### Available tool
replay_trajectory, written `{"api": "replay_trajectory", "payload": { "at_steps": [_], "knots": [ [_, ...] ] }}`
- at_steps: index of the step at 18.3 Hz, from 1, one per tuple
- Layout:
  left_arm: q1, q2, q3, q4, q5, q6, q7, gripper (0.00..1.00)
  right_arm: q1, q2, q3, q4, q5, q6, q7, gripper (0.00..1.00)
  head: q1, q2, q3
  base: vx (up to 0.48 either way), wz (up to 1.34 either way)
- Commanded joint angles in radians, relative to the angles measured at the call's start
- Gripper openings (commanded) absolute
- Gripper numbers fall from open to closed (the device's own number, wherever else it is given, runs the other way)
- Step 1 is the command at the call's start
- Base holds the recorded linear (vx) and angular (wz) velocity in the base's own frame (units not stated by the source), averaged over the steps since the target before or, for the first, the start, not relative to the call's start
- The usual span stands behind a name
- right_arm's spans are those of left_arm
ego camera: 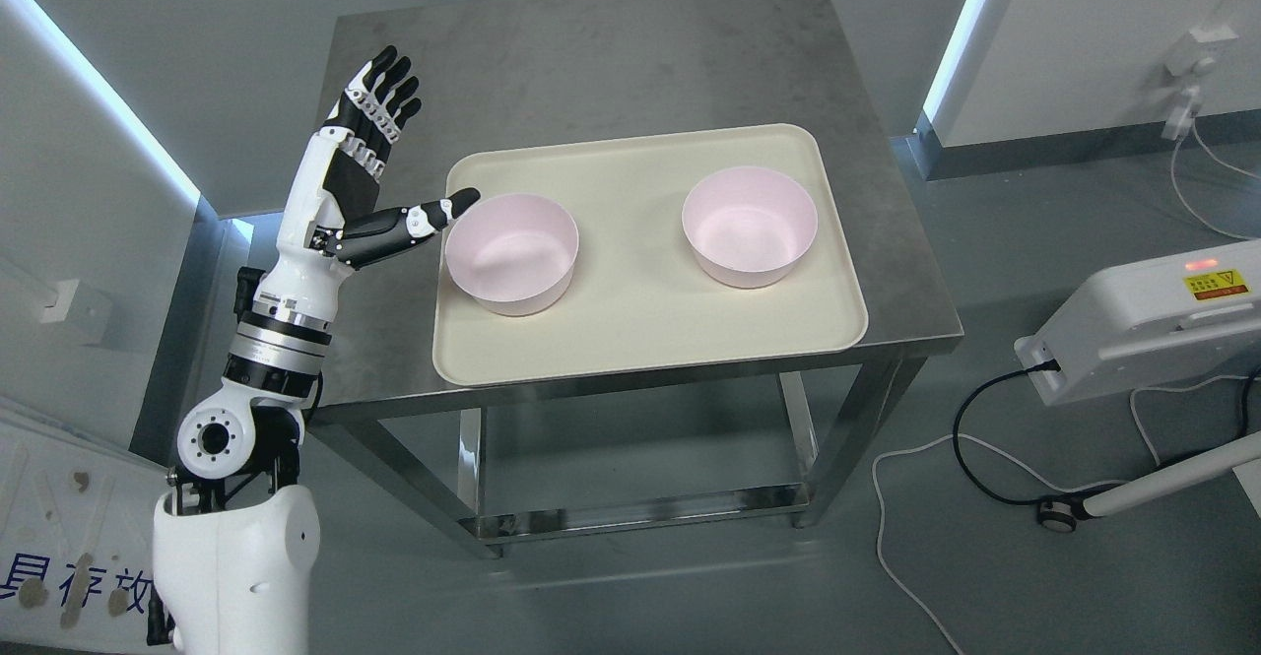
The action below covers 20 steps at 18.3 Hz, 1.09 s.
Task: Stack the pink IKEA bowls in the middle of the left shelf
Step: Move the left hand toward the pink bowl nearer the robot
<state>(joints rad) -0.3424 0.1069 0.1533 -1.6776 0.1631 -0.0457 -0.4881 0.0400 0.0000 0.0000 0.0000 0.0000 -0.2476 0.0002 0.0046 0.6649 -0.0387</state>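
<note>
Nothing stacked yet, by the look of it: both pink bowls sit apart on the cream tray (630, 340), which lies on the steel table (611, 54). The left hand (369, 158) is raised with its fingers (384, 94) spread and pointing up, holding nothing, its thumb (433, 214) reaching out sideways. The near bowl (511, 253) sits just beside that thumb tip, so close I can't call whether they touch. The far bowl (750, 226) is well beyond it, on the side of the tray away from the hand. So the whole job looks to be ahead: grasp one bowl, nest it in the other, get the pair to the shelf. No shelf shows anywhere in this view. The right arm is out of sight altogether. The left arm's lower end is cut off at the bottom edge.
</note>
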Motion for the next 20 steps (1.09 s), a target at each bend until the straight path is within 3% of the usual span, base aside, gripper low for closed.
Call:
{"api": "replay_trajectory", "payload": {
  "at_steps": [1,2,6,9,13,20],
  "knots": [
    [-0.150,0.126,-0.141,0.074,-0.023,0.182,-0.070,1.00,0.000,-0.017,-0.005,-0.017,-0.002,0.001,0.000,1.00,0.0000,0.000,0.000,0.000,0.00],
    [-0.176,0.129,-0.159,0.088,-0.054,0.225,-0.084,1.00,0.000,-0.017,-0.005,-0.017,-0.002,0.001,0.000,1.00,0.0000,0.000,0.000,0.000,0.00],
    [-0.175,0.149,-0.193,0.179,-0.233,0.227,-0.182,0.98,0.000,-0.017,-0.005,-0.017,-0.002,0.001,0.000,1.00,0.0000,0.000,0.000,0.000,0.00],
    [-0.184,0.143,-0.178,0.246,-0.267,0.224,-0.178,0.92,0.000,-0.017,-0.005,-0.017,-0.002,0.001,0.000,1.00,0.0000,0.000,0.000,0.000,0.00],
    [-0.184,0.155,-0.112,0.282,-0.272,0.149,-0.176,0.78,0.000,-0.017,-0.005,-0.017,-0.002,0.001,0.000,1.00,0.0000,0.000,0.000,0.000,0.00],
    [-0.113,0.188,-0.106,0.283,-0.336,0.090,-0.181,0.74,0.000,-0.017,-0.005,-0.017,-0.002,0.001,0.000,1.00,0.0000,0.000,0.000,0.000,0.00]
  ]
}}
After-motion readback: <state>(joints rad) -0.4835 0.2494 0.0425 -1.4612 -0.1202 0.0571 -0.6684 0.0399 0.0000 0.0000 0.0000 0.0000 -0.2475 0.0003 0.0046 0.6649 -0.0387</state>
